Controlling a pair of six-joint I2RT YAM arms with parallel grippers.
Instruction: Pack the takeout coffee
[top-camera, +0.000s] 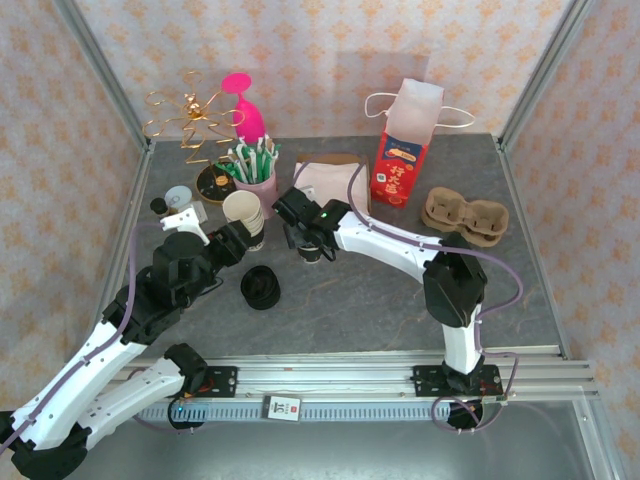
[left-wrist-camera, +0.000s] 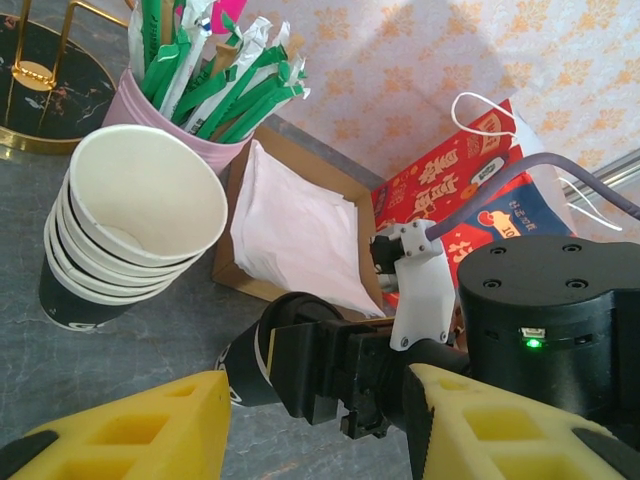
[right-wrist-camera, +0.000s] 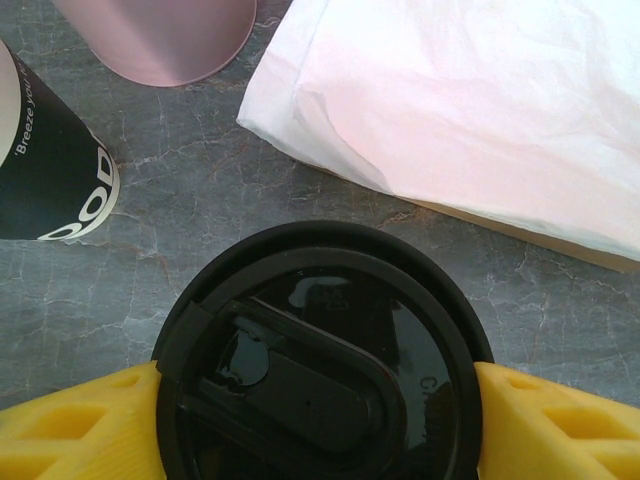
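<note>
Right claw (right-wrist-camera: 315, 378): its yellow fingers (right-wrist-camera: 70, 425) sit hard against both sides of the black lid of the lidded coffee cup (right-wrist-camera: 320, 350). No gap is visible on either side. I cannot tell whether they are pinching it or merely flanking it.

The cup is mid-worktop (top-camera: 380, 300), just beside the stack of paper cups (top-camera: 244, 212) on its left and near the front edge of the napkin box (top-camera: 330, 180). I cannot tell whether its base rests on the surface.

Left claw (left-wrist-camera: 310, 440): spread, nothing between the fingers. It hovers close to the paper cup stack, facing the right claw.

The red-and-white paper bag (top-camera: 403, 160) stands upright at the back, right of the napkin box. The cup carrier (top-camera: 465, 215) lies to the right of the bag, well apart from the cup. A pile of black lids (top-camera: 260, 288) sits near the left claw. The pink holder (top-camera: 258, 185) of wrapped sticks stands behind the stack.
</note>
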